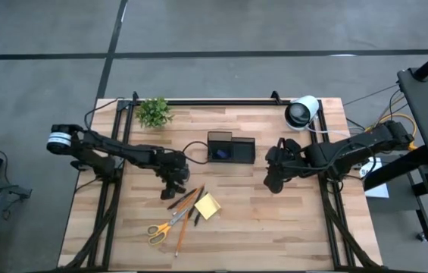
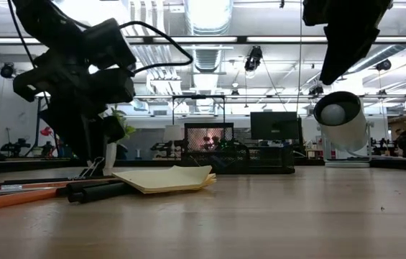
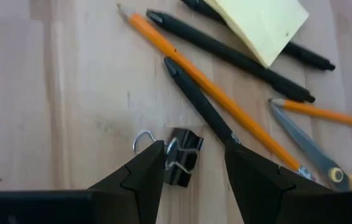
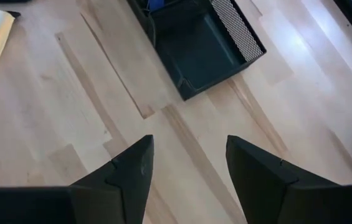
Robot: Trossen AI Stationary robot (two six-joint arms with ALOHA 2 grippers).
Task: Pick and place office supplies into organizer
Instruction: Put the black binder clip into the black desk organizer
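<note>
My left gripper (image 1: 171, 189) (image 3: 191, 155) is low over the table, open, one finger on each side of a small black binder clip (image 3: 182, 163) that lies flat on the wood. Just beyond it lie dark pens (image 3: 225, 53), orange pencils (image 3: 213, 93), the yellow sticky-note pad (image 1: 207, 205) (image 3: 263, 22) resting on the pens, and the yellow-handled scissors (image 1: 167, 226). The black mesh organizer (image 1: 231, 148) (image 4: 200, 46) stands at the table's middle with something blue (image 4: 157, 5) inside. My right gripper (image 1: 273, 182) (image 4: 191, 146) hovers open, right of the organizer and above bare wood.
A small green plant (image 1: 154, 111) stands at the far left corner. A big white-and-black lamp (image 1: 302, 112) (image 2: 340, 119) sits at the far right. Black frame rails run along the table's left, right and far edges. Bare wood lies between the organizer and the near edge.
</note>
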